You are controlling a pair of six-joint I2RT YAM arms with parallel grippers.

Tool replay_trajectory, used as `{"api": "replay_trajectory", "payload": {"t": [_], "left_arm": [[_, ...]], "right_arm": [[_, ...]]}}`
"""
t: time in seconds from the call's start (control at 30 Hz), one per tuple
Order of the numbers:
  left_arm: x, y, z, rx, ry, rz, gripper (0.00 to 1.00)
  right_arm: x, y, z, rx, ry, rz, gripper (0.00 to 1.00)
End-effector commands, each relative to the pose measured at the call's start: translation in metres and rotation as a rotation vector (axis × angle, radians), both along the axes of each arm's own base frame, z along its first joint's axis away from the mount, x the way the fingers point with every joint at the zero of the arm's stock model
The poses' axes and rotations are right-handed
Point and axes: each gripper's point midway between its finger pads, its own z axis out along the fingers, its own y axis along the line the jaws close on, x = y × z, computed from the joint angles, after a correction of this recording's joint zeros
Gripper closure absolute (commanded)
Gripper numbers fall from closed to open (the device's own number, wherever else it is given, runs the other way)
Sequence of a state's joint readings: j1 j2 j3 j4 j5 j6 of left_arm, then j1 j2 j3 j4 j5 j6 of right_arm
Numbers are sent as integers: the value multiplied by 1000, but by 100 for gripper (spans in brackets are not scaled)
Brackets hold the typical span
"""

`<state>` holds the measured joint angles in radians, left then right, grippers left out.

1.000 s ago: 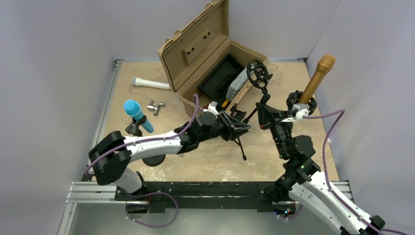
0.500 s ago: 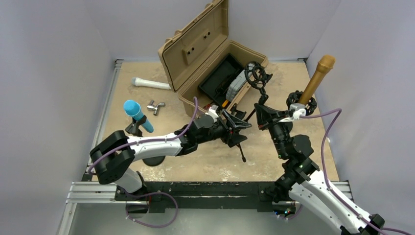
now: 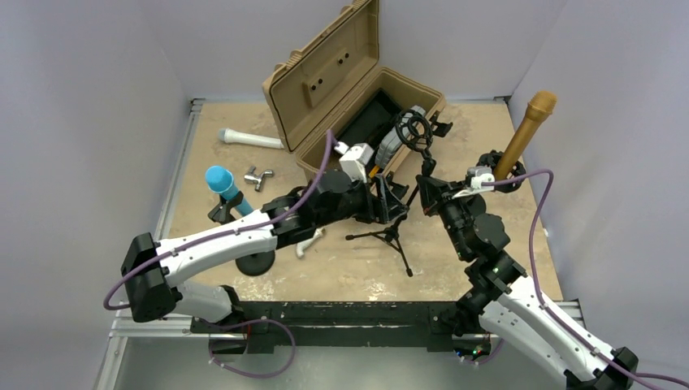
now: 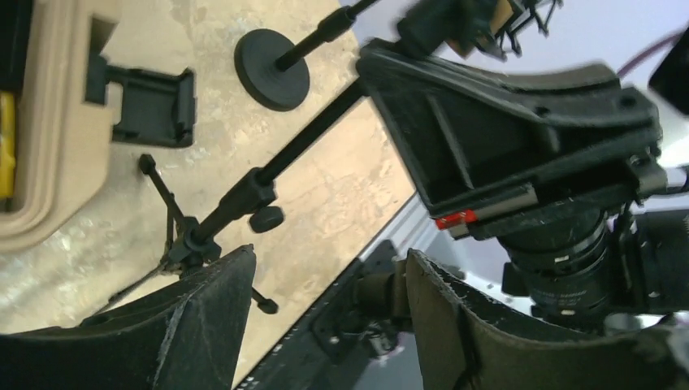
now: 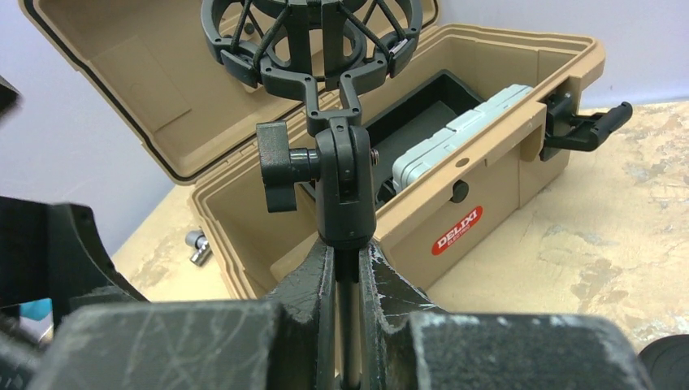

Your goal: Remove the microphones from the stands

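A black tripod stand point(image 3: 392, 236) with an empty shock mount point(image 3: 414, 128) stands mid-table. My right gripper point(image 3: 424, 185) is shut on its pole just under the mount, as the right wrist view shows point(image 5: 348, 280). My left gripper point(image 3: 392, 199) is open and empty beside the pole, with its fingers point(image 4: 187, 325) apart above the tripod's lower part point(image 4: 244, 195). A blue microphone point(image 3: 227, 191) sits in a stand at the left. A gold microphone point(image 3: 526, 130) sits in a shock-mount stand at the right.
An open tan case point(image 3: 357, 106) stands at the back, close behind the empty mount point(image 5: 313, 41). A white microphone point(image 3: 248, 138), a metal fitting point(image 3: 258, 177) and a small white piece point(image 3: 309, 241) lie on the table. The blue microphone's round base point(image 3: 256, 262) sits under my left arm.
My left arm has risen and drawn back from the tripod's lower pole, uncovering the legs and the white piece. The right gripper has tilted the mount left, toward the case.
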<state>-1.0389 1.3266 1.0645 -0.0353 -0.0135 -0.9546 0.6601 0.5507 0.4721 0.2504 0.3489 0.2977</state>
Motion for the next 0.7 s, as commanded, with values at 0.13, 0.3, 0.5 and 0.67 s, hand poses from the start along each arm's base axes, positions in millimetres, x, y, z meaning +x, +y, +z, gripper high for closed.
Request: {"api": "replay_trajectory", "payload": {"t": [0.13,0.3,0.5,0.67], "left_arm": [[-17,-18,-11,414,-402,-136,37],[-6,-24,-19,457,-391,-87,44],[3,-39,-28,474,-349,-56,48],[14,-42,-28,480,-337,8,56]], "right_arm": [[-6,-6,57,106,-122,-4,100],[-11,-6,63,118,-143,12,100],[-11,-5,62,114,-136,16,100],[-12,-5,64,118,-143,19,100]]}}
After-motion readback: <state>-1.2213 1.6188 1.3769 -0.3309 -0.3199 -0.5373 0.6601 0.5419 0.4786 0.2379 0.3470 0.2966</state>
